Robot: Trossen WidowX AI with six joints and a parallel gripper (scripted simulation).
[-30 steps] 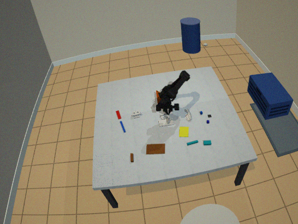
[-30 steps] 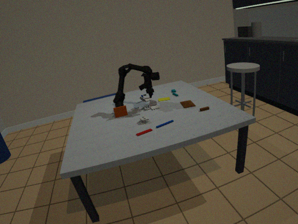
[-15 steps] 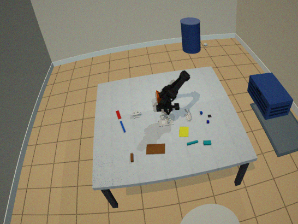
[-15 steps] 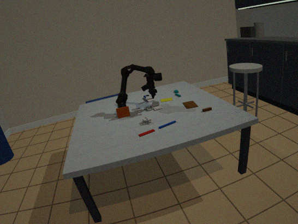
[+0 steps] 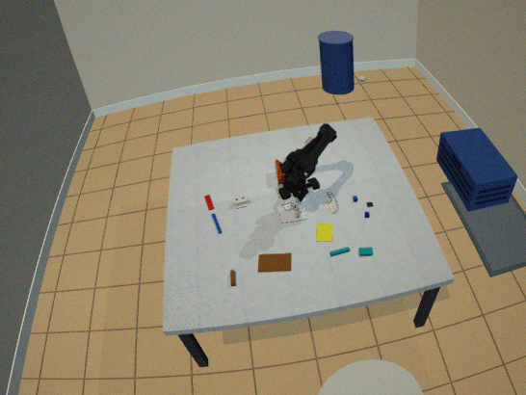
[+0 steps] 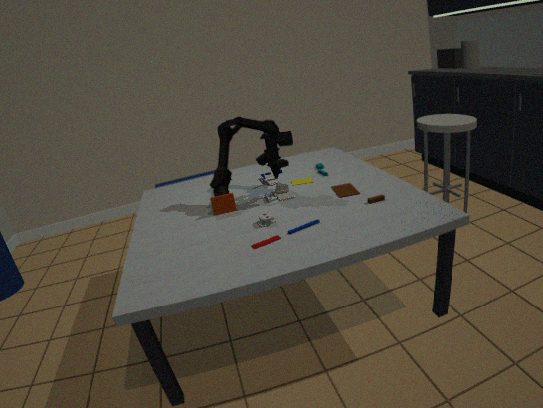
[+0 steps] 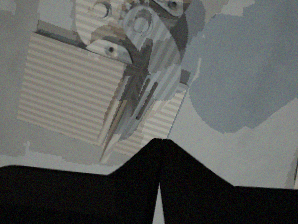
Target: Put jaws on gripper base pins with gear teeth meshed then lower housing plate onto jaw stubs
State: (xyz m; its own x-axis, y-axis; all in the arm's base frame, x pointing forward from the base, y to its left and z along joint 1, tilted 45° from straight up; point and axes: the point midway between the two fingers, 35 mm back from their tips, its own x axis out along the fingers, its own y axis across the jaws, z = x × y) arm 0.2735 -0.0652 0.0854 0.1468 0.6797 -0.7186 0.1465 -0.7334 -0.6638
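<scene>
The pale gripper base (image 5: 287, 218) (image 7: 70, 85) stands mid-table. One pale grey jaw (image 7: 162, 65) sits on it, its round stub up and its tip over the base's front slab; a second round post (image 7: 102, 9) is beside it. Whether the jaw is fully seated, I cannot tell. The other jaw (image 5: 332, 204) lies apart on the table, to the right in the top view. The small white housing plate (image 5: 241, 200) (image 6: 265, 220) lies on the table on the other side of the base. My gripper (image 5: 302, 199) (image 6: 277, 176) (image 7: 160, 147) is shut and empty, its tips above the base.
An orange block (image 5: 279, 171) (image 6: 223, 204) stands near the arm's base. Around the work lie a yellow square (image 5: 325, 232), a brown plate (image 5: 275, 262), a red bar (image 5: 209, 202), a blue rod (image 5: 217, 223), teal pieces (image 5: 365, 251) (image 5: 339, 251) and small blue and black pieces.
</scene>
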